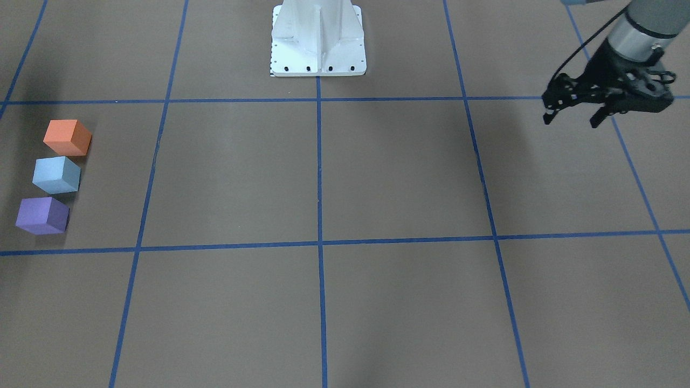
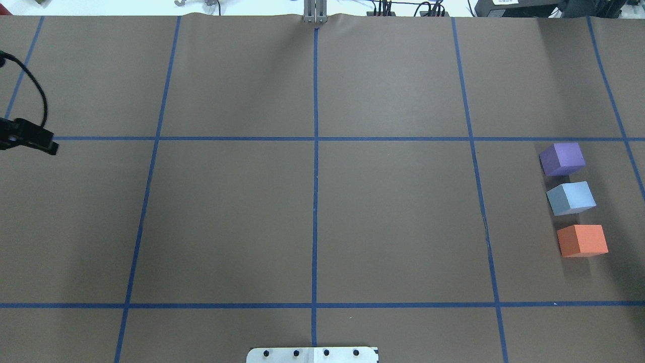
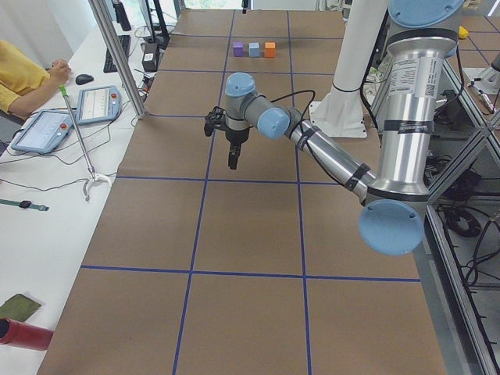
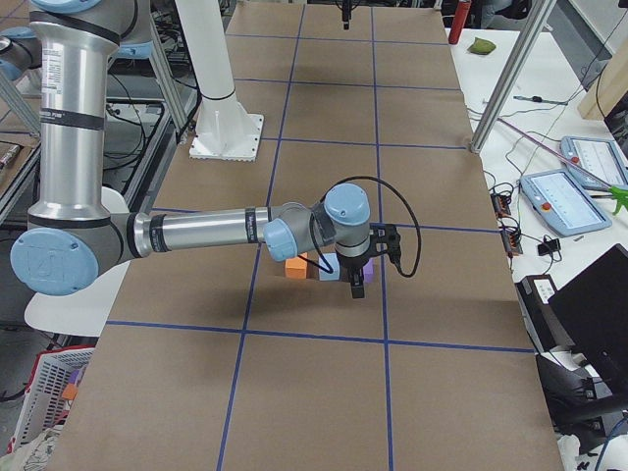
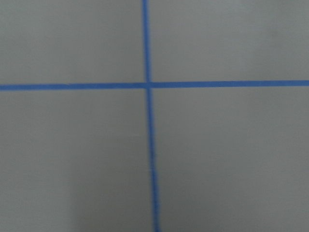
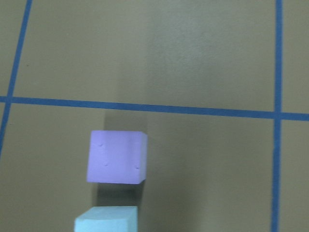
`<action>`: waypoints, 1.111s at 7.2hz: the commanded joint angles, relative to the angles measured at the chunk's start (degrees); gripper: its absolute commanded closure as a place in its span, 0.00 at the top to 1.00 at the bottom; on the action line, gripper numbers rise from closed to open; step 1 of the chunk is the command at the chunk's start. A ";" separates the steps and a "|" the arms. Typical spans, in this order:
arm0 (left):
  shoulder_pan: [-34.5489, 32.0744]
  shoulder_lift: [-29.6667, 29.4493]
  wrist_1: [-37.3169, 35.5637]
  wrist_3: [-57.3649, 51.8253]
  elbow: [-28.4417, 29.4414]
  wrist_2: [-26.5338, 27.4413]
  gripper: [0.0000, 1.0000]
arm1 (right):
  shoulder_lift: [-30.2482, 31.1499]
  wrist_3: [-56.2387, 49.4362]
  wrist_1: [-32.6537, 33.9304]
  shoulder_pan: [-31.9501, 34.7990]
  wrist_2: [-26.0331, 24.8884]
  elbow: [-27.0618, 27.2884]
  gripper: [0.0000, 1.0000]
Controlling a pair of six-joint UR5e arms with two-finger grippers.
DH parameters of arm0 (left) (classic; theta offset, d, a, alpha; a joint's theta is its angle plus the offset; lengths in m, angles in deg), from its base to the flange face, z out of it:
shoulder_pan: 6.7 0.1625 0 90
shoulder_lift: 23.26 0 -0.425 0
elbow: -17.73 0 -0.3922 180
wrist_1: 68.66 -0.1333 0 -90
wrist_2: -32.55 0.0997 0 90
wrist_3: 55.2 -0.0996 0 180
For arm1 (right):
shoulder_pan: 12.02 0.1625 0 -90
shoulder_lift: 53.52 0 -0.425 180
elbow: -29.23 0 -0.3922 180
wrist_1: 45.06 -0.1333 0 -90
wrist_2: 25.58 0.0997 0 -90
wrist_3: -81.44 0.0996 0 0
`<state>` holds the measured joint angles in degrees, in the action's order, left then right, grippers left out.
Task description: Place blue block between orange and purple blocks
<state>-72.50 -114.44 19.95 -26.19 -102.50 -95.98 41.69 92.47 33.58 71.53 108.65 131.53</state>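
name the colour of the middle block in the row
Light blue block, clearest in the overhead exterior view.

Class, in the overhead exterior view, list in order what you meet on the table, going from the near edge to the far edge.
white base plate → orange block → blue block → purple block

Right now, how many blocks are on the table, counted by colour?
orange block: 1
blue block: 1
purple block: 1
Total: 3 blocks
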 commanded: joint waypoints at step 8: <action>-23.58 -0.49 -0.02 -35.52 25.04 -7.80 1.00 | 3.85 -7.69 5.11 3.38 0.95 1.58 1.00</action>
<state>-96.05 -114.81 19.91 -63.46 -77.74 -103.86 45.73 84.85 37.59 76.04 110.61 132.74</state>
